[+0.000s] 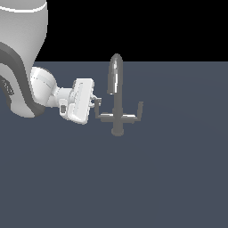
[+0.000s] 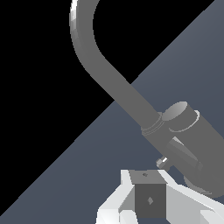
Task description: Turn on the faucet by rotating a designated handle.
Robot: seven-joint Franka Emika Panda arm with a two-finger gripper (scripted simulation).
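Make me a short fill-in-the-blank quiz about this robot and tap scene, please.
1. The faucet has ____ L-shaped side arms.
2. The end effector is at the handle on the exterior view's ____ side.
3. The faucet's spout is ____ in shape.

Missing words: two; left; arched

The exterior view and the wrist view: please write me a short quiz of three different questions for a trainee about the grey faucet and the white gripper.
1. True or false: the white gripper is at the thin grey L-shaped handle on the exterior view's left of the small grey metallic faucet.
2. How many L-shaped side arms branch from the thin central column? A) one B) two C) three
3. Fill in: the tall arched glossy spout rises ____ the side arms.

Key: 1 true; 2 B; 3 above.
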